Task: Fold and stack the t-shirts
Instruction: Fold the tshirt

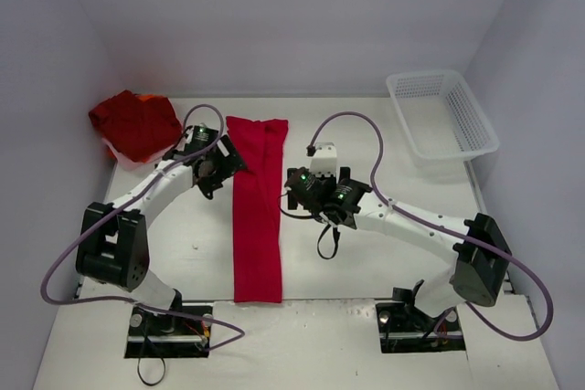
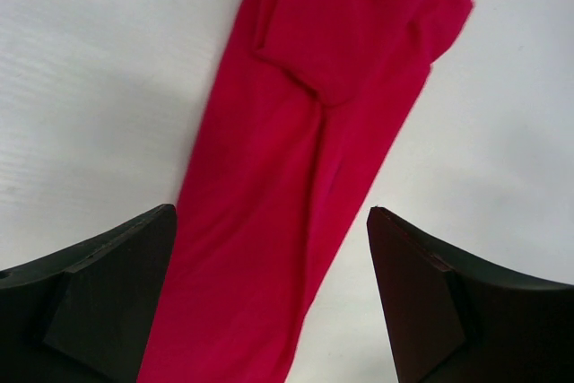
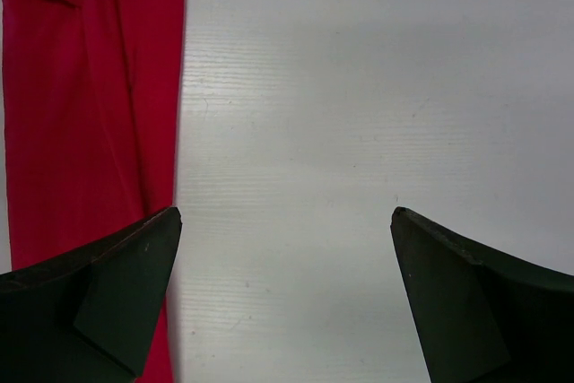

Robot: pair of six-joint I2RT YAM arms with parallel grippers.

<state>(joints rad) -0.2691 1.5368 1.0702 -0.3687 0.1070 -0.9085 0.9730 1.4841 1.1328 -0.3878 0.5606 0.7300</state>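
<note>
A red t-shirt (image 1: 257, 207) lies on the table folded into a long narrow strip running from far to near. It also shows in the left wrist view (image 2: 296, 177) and at the left edge of the right wrist view (image 3: 81, 114). A darker red bundle of shirts (image 1: 134, 125) sits at the far left. My left gripper (image 1: 222, 158) is open and empty, above the strip's far left edge. My right gripper (image 1: 297, 187) is open and empty, just right of the strip, over bare table.
A white mesh basket (image 1: 443, 114) stands at the far right. The table's near edge (image 1: 302, 303) runs in front of the arm bases. Purple cables loop over both arms.
</note>
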